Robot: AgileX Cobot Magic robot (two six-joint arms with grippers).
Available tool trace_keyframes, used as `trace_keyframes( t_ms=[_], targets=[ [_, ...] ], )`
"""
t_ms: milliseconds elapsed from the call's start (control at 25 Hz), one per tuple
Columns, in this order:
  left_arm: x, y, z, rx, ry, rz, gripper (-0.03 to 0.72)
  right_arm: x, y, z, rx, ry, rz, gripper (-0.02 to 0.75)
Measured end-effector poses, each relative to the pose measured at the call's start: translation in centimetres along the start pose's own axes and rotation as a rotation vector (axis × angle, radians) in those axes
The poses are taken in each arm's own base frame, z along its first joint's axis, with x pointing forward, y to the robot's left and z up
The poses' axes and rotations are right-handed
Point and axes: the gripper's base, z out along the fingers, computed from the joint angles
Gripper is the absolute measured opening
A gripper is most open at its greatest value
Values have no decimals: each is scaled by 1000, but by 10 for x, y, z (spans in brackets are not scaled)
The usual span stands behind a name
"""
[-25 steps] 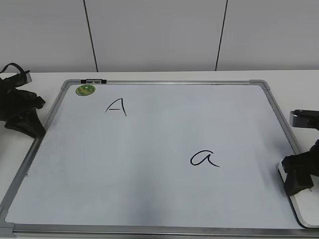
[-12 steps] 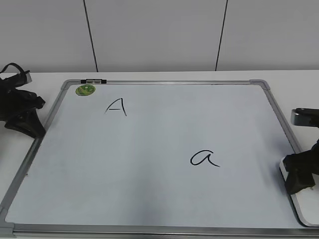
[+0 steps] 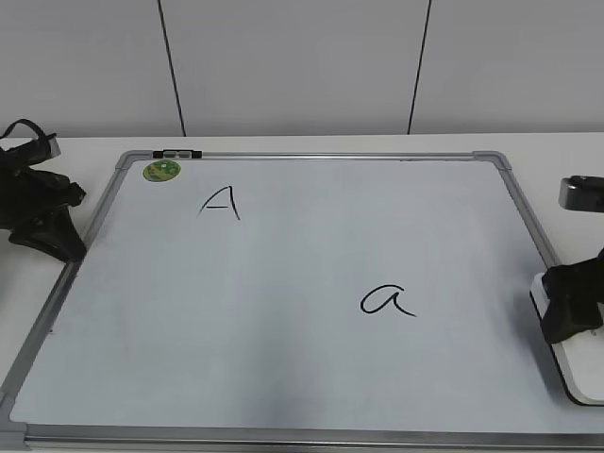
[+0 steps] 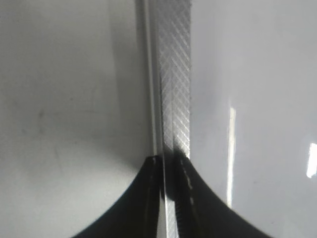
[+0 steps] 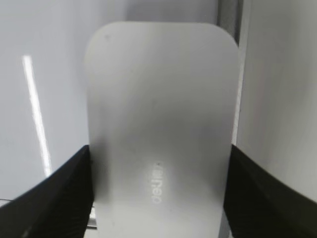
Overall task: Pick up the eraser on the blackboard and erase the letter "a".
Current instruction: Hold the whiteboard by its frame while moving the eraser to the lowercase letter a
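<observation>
From across the room, the blackboard (image 3: 302,283) lies flat on the white surface (image 3: 566,151), its green sticker (image 3: 161,171) at the far left corner. The letter "a" (image 3: 386,301) sits whole and unsmudged right of centre, as does the capital "A" (image 3: 219,202) up near the sticker, so no erasing is done. The right hand (image 3: 569,316) stands over the eraser (image 3: 576,363) at the board's right edge, well apart from the letter; from here the eraser is already being lifted. Part of it runs off the frame's right edge. The left hand (image 3: 47,226) rests idle by the board's left frame.

The left wrist camera shows only the left hand's (image 4: 168,163) dark fingers pressed together over the ribbed metal frame, holding nothing (the surface to one side, the board to the other).

The right wrist camera is filled by the eraser (image 5: 158,114), white side up, faint grey lettering low on it. The right hand's (image 5: 159,198) fingers hold it by both long sides. Lifting has begun; carrying and wiping remain, by my reading.
</observation>
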Motion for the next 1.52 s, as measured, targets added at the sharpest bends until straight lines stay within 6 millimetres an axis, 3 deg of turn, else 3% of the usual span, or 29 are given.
trace_keyframes(
  t_ms=[320, 480, 760, 1080, 1320, 1520],
  targets=[
    [1, 0, 0, 3, 6, 0, 50, -22, 36, -22, -42, -47, -156, 531],
    [1, -1, 0, 6, 9, -1, 50, -39, 54, -22, -53, -25, -216, 531],
    [1, -1, 0, 8, 9, -2, 50, -70, 72, -2, -50, 37, -267, 531],
    [1, -1, 0, 7, 7, -2, 50, -100, 79, 27, -44, 88, -274, 531],
    [1, -1, 0, 7, 6, -2, 50, -105, 82, 48, -34, 134, -291, 531],
    [0, 0, 0, 5, 2, -2, 49, -106, 92, 51, -13, 140, -339, 531]
  ],
)
